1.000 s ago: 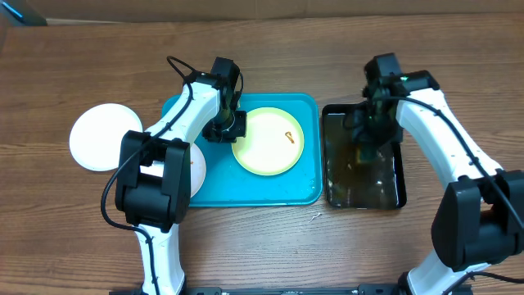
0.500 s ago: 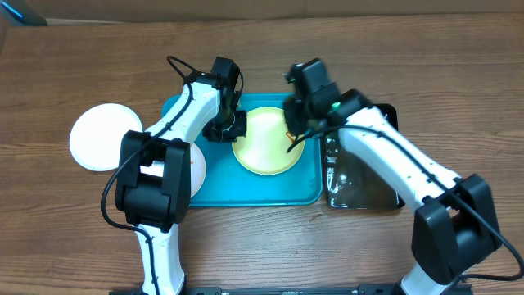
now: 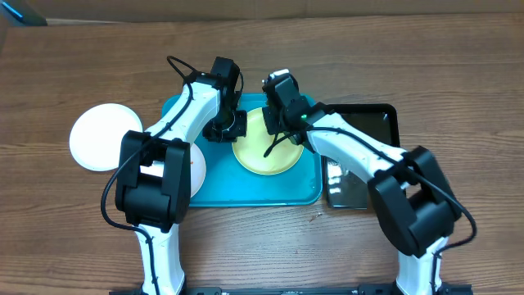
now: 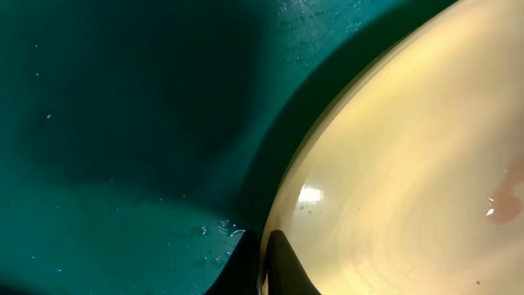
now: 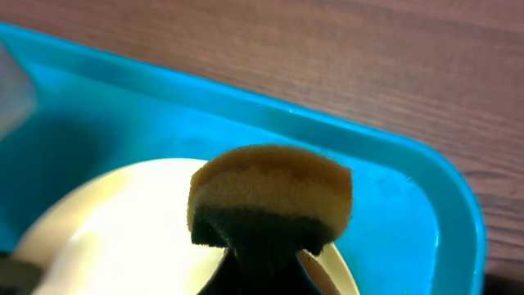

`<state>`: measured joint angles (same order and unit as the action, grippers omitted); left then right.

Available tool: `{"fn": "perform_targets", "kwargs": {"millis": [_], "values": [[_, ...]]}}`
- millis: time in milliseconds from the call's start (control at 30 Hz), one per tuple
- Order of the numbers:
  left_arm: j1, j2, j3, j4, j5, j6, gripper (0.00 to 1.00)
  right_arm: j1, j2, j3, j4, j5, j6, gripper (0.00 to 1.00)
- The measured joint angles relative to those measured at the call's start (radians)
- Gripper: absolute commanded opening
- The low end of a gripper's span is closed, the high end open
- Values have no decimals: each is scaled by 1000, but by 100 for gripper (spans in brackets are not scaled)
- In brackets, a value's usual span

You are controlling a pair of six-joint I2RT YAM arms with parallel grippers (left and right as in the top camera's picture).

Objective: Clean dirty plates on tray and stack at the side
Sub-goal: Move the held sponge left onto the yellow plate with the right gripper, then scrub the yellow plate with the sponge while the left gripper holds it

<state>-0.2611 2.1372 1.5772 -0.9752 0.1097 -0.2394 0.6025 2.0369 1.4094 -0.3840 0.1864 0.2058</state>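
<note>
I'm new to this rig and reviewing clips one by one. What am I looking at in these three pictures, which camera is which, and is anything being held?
These are two robot arms at a wooden table, each ending in a two-finger hand. The wide picture looks down from above. The two close-ups come from a camera on each wrist. On the table lie a turquoise tray, a black tray beside it, and a white plate off to the left. A yellow-green plate sits in the turquoise tray, and a second white plate shows partly under the left arm. The left hand pinches the yellow-green plate's rim. The right hand grips a sponge over that plate, probably to wipe it.
</note>
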Motion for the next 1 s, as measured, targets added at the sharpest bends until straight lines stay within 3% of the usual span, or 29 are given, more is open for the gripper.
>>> {"fn": "perform_targets", "kwargs": {"millis": [500,1000], "values": [[0,0,0,-1,0,-43,4,0,18,-3,-163,6,53,4],[0,0,0,0,3,-50,4,-13,1,27,-131,-332,150,4]]}}
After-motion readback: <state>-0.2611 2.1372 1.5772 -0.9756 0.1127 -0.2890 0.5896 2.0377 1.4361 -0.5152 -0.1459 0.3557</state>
